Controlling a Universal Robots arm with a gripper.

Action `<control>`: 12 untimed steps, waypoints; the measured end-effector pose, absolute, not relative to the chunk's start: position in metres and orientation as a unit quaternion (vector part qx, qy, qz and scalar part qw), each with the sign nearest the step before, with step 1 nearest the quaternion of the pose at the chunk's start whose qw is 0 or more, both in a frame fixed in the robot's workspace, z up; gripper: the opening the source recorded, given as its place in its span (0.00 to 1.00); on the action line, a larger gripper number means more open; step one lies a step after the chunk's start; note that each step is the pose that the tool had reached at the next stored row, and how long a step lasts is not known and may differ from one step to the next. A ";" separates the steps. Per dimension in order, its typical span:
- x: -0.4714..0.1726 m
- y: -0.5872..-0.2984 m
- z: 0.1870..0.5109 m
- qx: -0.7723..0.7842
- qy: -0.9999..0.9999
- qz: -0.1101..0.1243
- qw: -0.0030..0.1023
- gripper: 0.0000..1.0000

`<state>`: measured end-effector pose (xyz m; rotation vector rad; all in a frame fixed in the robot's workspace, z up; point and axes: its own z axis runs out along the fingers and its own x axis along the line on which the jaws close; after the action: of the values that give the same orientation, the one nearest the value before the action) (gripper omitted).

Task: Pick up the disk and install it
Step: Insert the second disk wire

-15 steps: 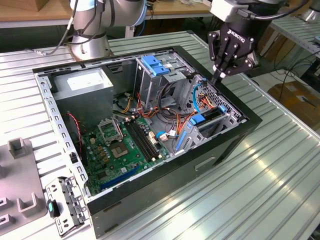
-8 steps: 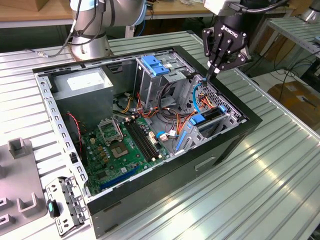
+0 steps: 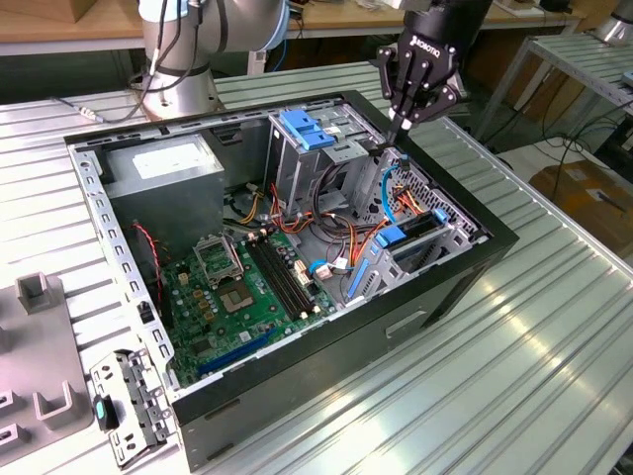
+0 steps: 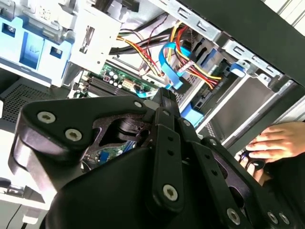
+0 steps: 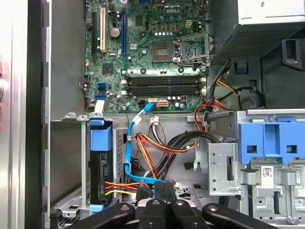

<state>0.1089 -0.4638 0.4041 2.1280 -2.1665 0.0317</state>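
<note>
You will find the disk (image 3: 413, 237) standing on edge in the drive bay at the near corner of the computer case (image 3: 326, 368), toward the exterior view's right, its blue carrier tab uppermost and coloured power leads running to its end; in the first wrist view the disk (image 5: 99, 167) sits in line with the bay walls. The gripper (image 3: 407, 124) hangs above the far right part of the case, well apart from the disk, and in both wrist views its fingers (image 5: 166, 188) are drawn together with nothing between them. I judge the installing step to be at or near its finish (the carrier looks home, though that is an inference). Any further move calls for a clear path past the light-blue cable (image 5: 129, 152), which loops just beside the fingertips. Note what you cannot confirm: the lower end of the disk and any latch engagement are hidden by the bay. A person's hand (image 4: 272, 143) is out beyond the outer wall of the case, partly cut off.
</note>
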 end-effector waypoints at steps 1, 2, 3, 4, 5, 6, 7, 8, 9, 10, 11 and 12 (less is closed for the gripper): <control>0.109 -0.463 0.403 0.700 -0.712 0.010 0.054 0.11; 0.109 -0.463 0.403 0.700 -0.712 0.009 0.055 0.11; 0.109 -0.463 0.403 0.700 -0.712 0.009 0.055 0.11; 0.109 -0.463 0.403 0.700 -0.712 0.009 0.055 0.11; 0.109 -0.463 0.403 0.700 -0.712 0.009 0.055 0.11; 0.109 -0.463 0.403 0.700 -0.712 0.009 0.055 0.11; 0.109 -0.463 0.403 0.700 -0.712 0.009 0.055 0.11; 0.109 -0.463 0.403 0.700 -0.712 0.009 0.055 0.11; 0.109 -0.463 0.403 0.700 -0.712 0.009 0.055 0.11; 0.109 -0.463 0.402 0.700 -0.712 0.010 0.055 0.11; 0.109 -0.463 0.402 0.700 -0.712 0.011 0.056 0.11; 0.109 -0.463 0.402 0.699 -0.712 0.013 0.059 0.18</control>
<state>0.1091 -0.4629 0.4025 2.1189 -2.1574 0.0404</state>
